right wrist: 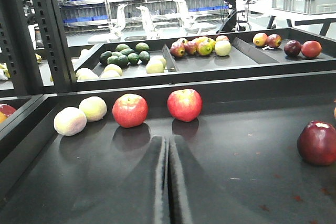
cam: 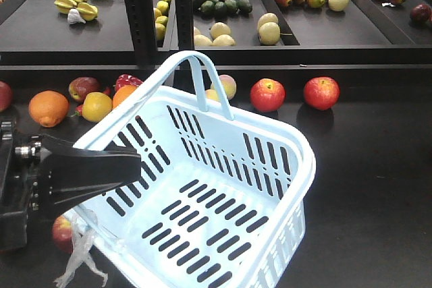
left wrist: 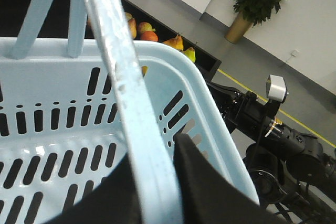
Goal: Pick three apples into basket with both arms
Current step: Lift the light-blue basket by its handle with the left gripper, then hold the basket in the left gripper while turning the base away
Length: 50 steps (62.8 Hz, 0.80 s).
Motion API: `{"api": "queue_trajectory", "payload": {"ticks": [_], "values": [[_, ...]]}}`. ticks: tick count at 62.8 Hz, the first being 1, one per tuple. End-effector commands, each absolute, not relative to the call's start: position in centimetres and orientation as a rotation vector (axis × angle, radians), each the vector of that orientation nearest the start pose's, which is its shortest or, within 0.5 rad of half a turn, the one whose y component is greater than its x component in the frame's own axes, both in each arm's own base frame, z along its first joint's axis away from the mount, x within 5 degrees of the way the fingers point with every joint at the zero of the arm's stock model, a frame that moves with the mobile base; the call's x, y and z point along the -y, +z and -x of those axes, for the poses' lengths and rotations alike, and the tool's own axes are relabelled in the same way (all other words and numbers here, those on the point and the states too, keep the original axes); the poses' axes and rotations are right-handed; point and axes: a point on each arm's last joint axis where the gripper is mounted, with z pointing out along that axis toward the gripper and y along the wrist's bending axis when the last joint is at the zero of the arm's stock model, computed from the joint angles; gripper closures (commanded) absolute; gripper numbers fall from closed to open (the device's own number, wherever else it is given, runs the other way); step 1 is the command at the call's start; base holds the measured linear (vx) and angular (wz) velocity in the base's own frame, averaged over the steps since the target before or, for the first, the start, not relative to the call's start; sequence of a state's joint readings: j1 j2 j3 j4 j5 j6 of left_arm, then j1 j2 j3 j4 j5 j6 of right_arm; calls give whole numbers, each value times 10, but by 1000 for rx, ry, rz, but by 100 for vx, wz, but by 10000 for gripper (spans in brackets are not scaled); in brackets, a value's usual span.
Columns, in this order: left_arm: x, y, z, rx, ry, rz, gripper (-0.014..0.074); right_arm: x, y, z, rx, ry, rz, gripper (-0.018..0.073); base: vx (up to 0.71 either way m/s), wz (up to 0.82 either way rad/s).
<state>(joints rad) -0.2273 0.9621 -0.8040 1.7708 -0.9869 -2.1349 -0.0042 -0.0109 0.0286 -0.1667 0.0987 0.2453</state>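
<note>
Though the basket [cam: 300,224] partly covers it, one apple [cam: 62,232] seems dark red.

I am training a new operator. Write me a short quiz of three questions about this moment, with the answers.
1. True or false: the basket already holds one apple.
2. What does the left gripper hold? A: the basket's rim. B: an orange. C: nothing.
3. Fill the gap: the right gripper, which faces two red apples on the shelf, has its fingers ___, with nothing between them.

Key: 1 false, the basket is empty. 2 A. 3 shut.
</note>
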Motion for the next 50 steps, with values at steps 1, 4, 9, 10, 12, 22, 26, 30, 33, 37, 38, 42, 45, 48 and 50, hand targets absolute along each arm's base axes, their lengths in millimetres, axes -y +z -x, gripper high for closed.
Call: {"api": "queue_trajectory", "payload": {"ticks": [1,4,9,10,12,22,26,30,33,37,38,42,45,48,50], "values": [[111,376,-147,-1785,-1221,-651,604,1,198,-57,-1528,38,-58,561,0,0],[111,376,-147,-1785,-1221,-651,604,1,198,-57,-1528,38,-58,561,0,0],[111,376,-147,-1785,-1221,-651,604,1,198,-57,-1528,38,-58,561,0,0],[111,376,-147,-1785,-1221,-651,604,1,198,-57,-1528,38,-58,561,0,0],[111,376,-147,-1785,-1221,-651,604,1,198,-57,-1528,38,-58,561,0,0],[111,376,-147,-1785,-1221,-651,604,1,198,-57,-1528,38,-58,561,0,0],[111,376,-147,-1785,-1221,-651,604,1,198,-57,-1528,38,-58,561,0,0],[111,376,-147,-1785,-1221,-651,604,1,198,-57,-1528,38,-58,561,0,0],[111,376,-147,-1785,-1221,-651,604,1,198,-57,-1528,38,-58,561,0,2],[111,376,-147,-1785,-1221,-651,604,1,198,-57,-1528,38,-58,561,-1,5],[111,376,-147,-1785,-1221,-651,604,1,198,-57,-1528,38,-58,561,-2,7],[111,376,-147,-1785,-1221,-651,604,1,198,-57,-1528,38,-58,561,-3,10],[111,376,-147,-1785,-1221,-651,604,1,198,-57,-1528,38,-58,561,-4,14],[111,376,-147,-1785,-1221,-651,604,1,198,-57,-1528,38,-58,561,-6,19],[111,376,-147,-1785,-1221,-651,604,1,198,-57,-1528,38,-58,561,-7,22]]}}
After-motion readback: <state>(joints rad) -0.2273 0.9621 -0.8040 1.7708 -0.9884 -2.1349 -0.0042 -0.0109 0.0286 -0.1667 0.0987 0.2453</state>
